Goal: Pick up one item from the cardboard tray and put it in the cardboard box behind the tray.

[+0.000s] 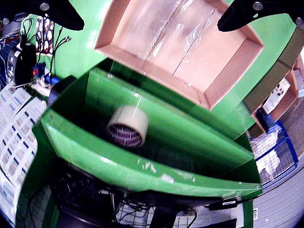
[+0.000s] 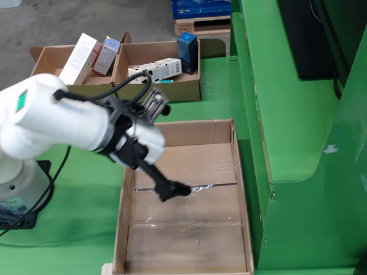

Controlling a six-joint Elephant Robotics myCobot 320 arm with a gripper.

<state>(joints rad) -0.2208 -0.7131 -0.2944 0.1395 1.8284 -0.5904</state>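
In the wrist view my gripper [image 1: 152, 14] is open and empty; its two black fingers [image 1: 61, 14] show far apart at the top corners. Between them lies the large cardboard tray [image 1: 228, 71], empty, with clear tape along its floor. In the still view the white arm holds the gripper [image 2: 167, 189] low over the middle of this tray [image 2: 189, 229]. The cardboard box [image 2: 189, 89] stands beyond it and holds a white part [image 2: 155, 70], a blue box [image 2: 187, 44], a white carton [image 2: 78, 57] and a pink carton [image 2: 106, 54]. The gripper is well apart from them.
A green metal frame [image 2: 287, 143] runs along the tray's right side in the still view. In the wrist view a roll of pale tape [image 1: 127, 126] lies in a green trough [image 1: 95, 147] below the tray. The arm's base [image 2: 17, 183] and cables stand at the left.
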